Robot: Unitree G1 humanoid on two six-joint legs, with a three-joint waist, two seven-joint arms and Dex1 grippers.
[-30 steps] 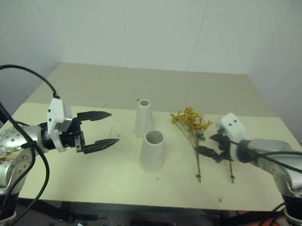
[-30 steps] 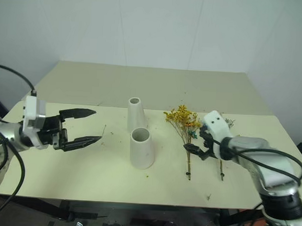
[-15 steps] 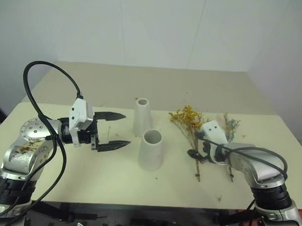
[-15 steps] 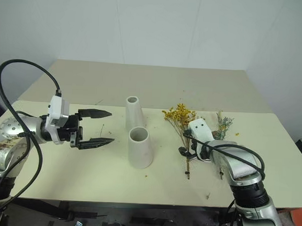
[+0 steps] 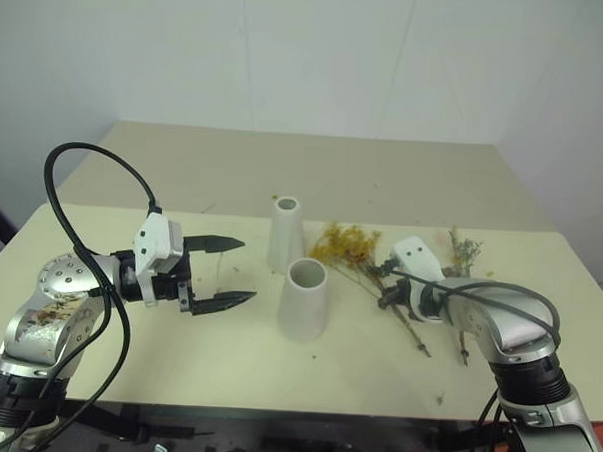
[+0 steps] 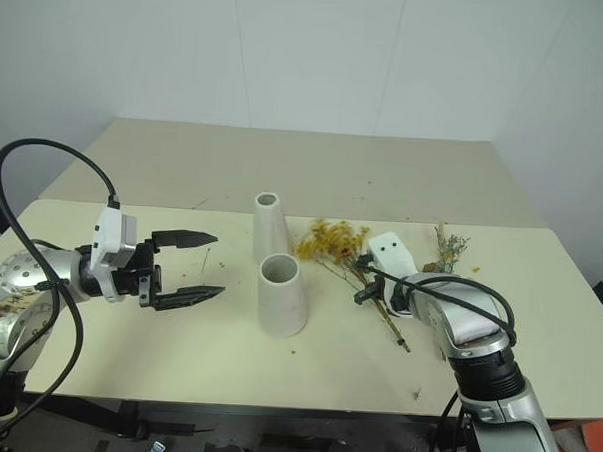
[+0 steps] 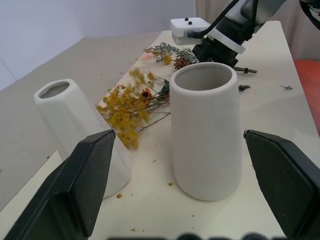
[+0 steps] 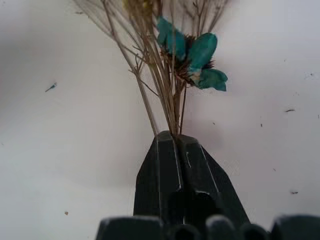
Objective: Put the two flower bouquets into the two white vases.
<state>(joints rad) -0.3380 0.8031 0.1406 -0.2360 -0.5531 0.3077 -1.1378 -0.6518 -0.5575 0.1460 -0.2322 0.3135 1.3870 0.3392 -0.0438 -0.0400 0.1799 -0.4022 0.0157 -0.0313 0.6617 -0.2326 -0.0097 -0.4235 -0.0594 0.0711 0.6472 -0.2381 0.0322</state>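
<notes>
Yellow bouquet [image 5: 343, 244] stems pinched in right tool [image 8: 175, 137].

The two eye views look from high up, forward and down, at the whole desk [image 5: 175, 381]. Both show the same things, with the short wide vase [image 5: 304, 300] in the middle. The left wrist view sits low and very near that vase [image 7: 204, 130], with the tall slim vase [image 7: 80, 130] to the left of it. The right wrist view looks straight down from very close at the yellow bouquet's stems [image 8: 165, 100].
</notes>
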